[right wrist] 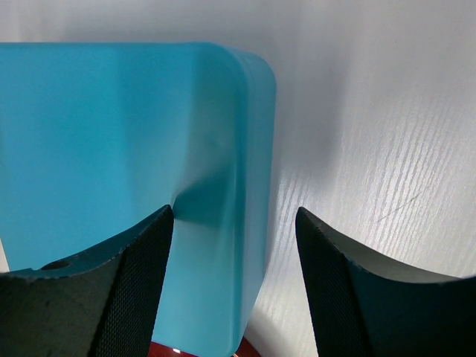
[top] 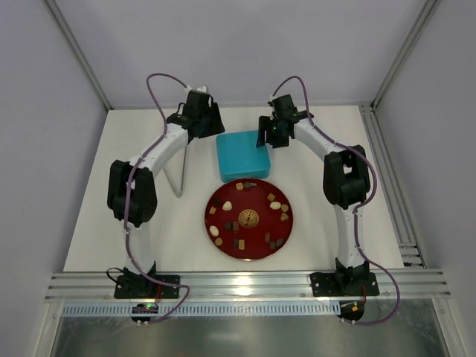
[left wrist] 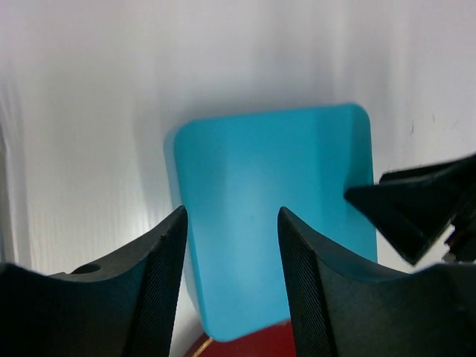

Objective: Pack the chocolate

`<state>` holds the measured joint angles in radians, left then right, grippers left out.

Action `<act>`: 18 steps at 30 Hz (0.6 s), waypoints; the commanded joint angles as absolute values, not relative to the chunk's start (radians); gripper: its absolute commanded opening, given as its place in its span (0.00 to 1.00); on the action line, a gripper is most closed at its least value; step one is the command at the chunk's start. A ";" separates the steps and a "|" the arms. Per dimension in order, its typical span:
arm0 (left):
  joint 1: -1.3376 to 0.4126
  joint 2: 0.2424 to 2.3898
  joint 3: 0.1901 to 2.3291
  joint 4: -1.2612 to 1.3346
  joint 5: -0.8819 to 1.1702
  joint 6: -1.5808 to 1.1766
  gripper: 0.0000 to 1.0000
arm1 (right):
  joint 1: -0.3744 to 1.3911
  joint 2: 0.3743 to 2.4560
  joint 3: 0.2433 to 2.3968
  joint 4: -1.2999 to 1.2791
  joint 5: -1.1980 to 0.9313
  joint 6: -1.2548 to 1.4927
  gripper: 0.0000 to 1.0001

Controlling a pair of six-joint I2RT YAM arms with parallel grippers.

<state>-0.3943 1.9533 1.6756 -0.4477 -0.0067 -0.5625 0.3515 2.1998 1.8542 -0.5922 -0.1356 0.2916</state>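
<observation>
I take the teal box (top: 243,155) as landmark: it lies shut, lid uppermost, on the white table (top: 97,223), its near edge overlapping the far rim of the red plate (top: 222,249). The chocolates (top: 239,186) sit on that plate in a loose ring about a gold-wrapped piece (top: 248,217) at its centre, all just nearer me than the box; none shows inside the box, whose contents I cannot see. My left gripper (top: 210,121) hangs off the box's far-left corner, jaws apart with nothing between them, the left wrist view looking down the gap onto the lid. My right gripper (top: 268,132) stands at the box's right edge, jaws likewise apart, one finger (right wrist: 111,297) over the lid and the other (right wrist: 372,305) over bare table, so the side wall lies between them. I judge this straddling suits gripping that edge, with the left arm placed to steady or help; a thin metal stand (top: 178,172) rises left of the box
</observation>
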 commanded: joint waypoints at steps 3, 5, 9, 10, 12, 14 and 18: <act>-0.370 2.058 1.778 -0.414 -0.095 -0.508 0.52 | 0.347 2.178 1.865 -0.615 -0.126 0.279 0.68; -0.359 2.115 1.811 -0.422 -0.104 -0.509 0.52 | 0.347 2.186 1.873 -0.618 -0.126 0.276 0.68; -0.353 2.239 1.908 -0.501 -0.084 -0.499 0.51 | 0.347 2.195 1.885 -0.632 -0.127 0.272 0.68; -0.351 2.256 1.923 -0.546 -0.089 -0.502 0.50 | 0.347 2.198 1.884 -0.630 -0.126 0.270 0.68; -0.351 2.286 1.944 -0.572 -0.106 -0.508 0.49 | 0.347 2.198 1.882 -0.630 -0.129 0.271 0.68; -0.351 2.281 1.919 -0.578 -0.107 -0.512 0.49 | 0.347 2.197 1.876 -0.629 -0.127 0.268 0.68; -0.351 2.244 1.885 -0.558 -0.106 -0.509 0.49 | 0.347 2.197 1.868 -0.624 -0.126 0.268 0.68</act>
